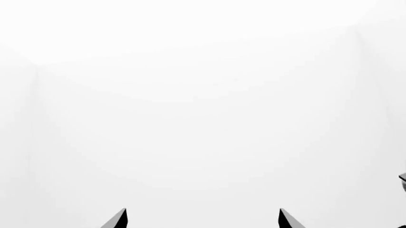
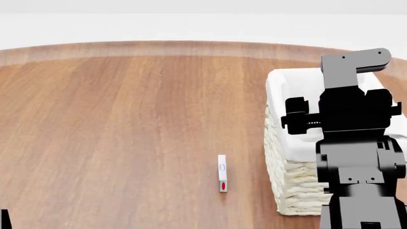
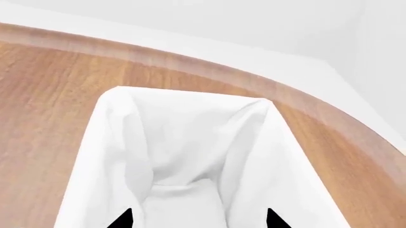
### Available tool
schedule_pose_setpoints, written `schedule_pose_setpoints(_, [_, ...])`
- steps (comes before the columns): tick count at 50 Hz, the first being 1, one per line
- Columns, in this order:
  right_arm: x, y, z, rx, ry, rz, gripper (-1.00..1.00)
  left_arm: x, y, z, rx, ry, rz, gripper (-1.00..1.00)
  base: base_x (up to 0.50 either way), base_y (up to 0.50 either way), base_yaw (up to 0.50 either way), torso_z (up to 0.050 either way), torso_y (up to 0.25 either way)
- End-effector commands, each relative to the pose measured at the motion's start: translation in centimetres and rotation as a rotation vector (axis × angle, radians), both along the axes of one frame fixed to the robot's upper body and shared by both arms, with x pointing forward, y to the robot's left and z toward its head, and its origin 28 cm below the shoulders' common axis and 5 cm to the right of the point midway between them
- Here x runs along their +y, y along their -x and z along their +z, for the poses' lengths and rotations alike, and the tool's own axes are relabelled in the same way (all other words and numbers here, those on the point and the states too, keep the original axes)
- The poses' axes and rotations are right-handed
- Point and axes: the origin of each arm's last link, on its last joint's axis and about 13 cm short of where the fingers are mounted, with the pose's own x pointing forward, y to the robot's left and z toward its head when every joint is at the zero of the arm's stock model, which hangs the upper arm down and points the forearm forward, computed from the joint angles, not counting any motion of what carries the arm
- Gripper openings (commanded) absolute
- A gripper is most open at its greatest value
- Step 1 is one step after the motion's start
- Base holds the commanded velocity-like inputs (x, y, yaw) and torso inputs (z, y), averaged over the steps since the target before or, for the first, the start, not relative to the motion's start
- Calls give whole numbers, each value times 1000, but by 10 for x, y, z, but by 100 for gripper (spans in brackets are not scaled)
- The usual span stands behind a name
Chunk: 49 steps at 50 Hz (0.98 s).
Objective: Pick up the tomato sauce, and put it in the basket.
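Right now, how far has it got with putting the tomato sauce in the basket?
Done: cannot tell. No tomato sauce can shows on the table or in the part of the basket lining in view. In hand: nothing; the right gripper hangs over the basket, jaws apart and empty. Left: confirming the can is inside; otherwise the whole pick-up remains.

The table [image 2: 127,119] is warm brown wood with long streaks of grain and a paler band along its curved edge, set against a plain white backdrop. The basket [image 2: 296,191] is cream woven wicker, and its cloth lining [image 3: 184,156] is plain white, folded over the rim. The right arm [image 2: 356,157] is black, and a small white slab [image 2: 222,173] on the table bears a red dot.
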Motion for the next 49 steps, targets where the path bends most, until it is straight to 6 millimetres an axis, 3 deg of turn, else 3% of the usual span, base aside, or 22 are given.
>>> schedule_pose_setpoints(1, [-1, -3, 6, -66, 38, -23, 100, -1, 0, 0, -1, 0, -4, 100, 0, 0, 0, 0, 0])
schedule_pose_setpoints(10, [-1, -11, 15, -338, 194, -102, 100, -1, -1, -1, 0, -1, -9, 100, 0, 0, 0, 0, 0])
schedule_pose_setpoints(16, [7, -15, 21, -509, 312, -60, 100, -2, -2, -2, 5, -3, -10, 100, 0, 0, 0, 0, 0])
schedule_pose_setpoints(22, [13, -16, 26, -651, 282, -11, 100, -3, -5, -3, 10, -5, -18, 100, 0, 0, 0, 0, 0])
schedule_pose_setpoints(29, [19, -11, 13, -752, 273, 25, 100, -5, -6, -4, 15, -7, -29, 100, 0, 0, 0, 0, 0])
schedule_pose_setpoints(41, [39, 53, 7, -874, 335, 87, 100, -5, -9, -8, 26, -1, -38, 100, 0, 0, 0, 0, 0])
schedule_pose_setpoints(49, [51, 110, 7, -976, 388, 108, 100, -5, -9, -8, 30, -5, -44, 100, 0, 0, 0, 0, 0])
